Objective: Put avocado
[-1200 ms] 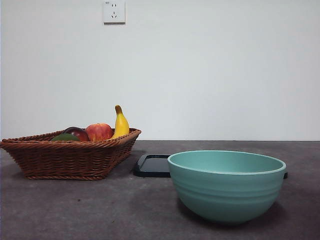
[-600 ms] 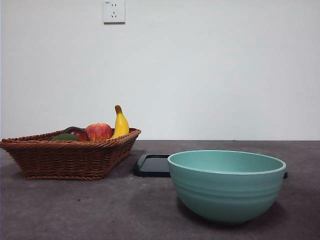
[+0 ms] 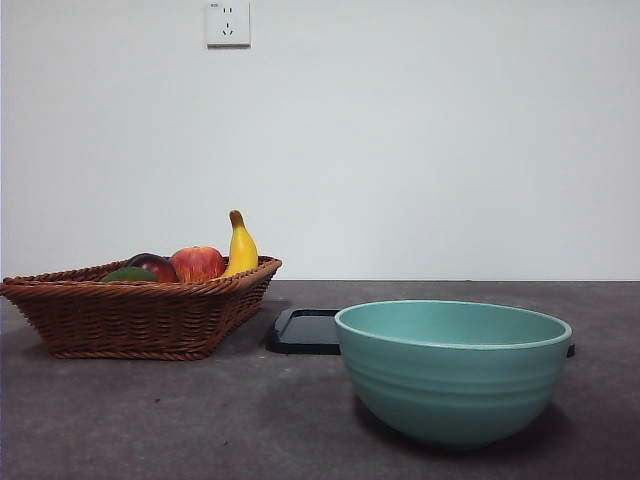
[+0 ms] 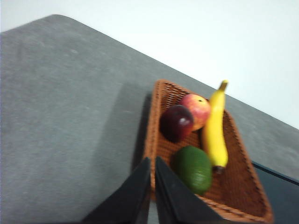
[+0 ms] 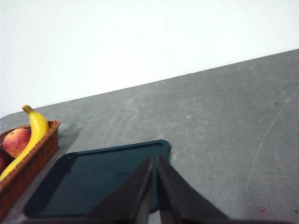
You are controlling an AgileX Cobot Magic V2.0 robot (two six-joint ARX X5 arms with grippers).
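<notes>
Looking left of frame, you'll find the avocado [image 3: 129, 274] in the wicker basket [image 3: 130, 318], crowded by dark red fruit [image 3: 156, 265], apple [image 3: 198, 263] and banana [image 3: 240, 247]. Left gripper [image 4: 153, 164] and right gripper [image 5: 154, 162]: both clenched, holding nothing.

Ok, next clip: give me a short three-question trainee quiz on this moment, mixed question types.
1. True or false: the avocado lies in the wicker basket.
2. Which fruit lies along the avocado's far side in the left wrist view? A) banana B) red apple C) dark red fruit
3. Fill in: the left gripper and right gripper both have their jaws ____.

Key: 1 true. 2 C. 3 shut, each pair pressed together with nothing between; the left is held up short of the basket, the right short of the dark tray.
</notes>
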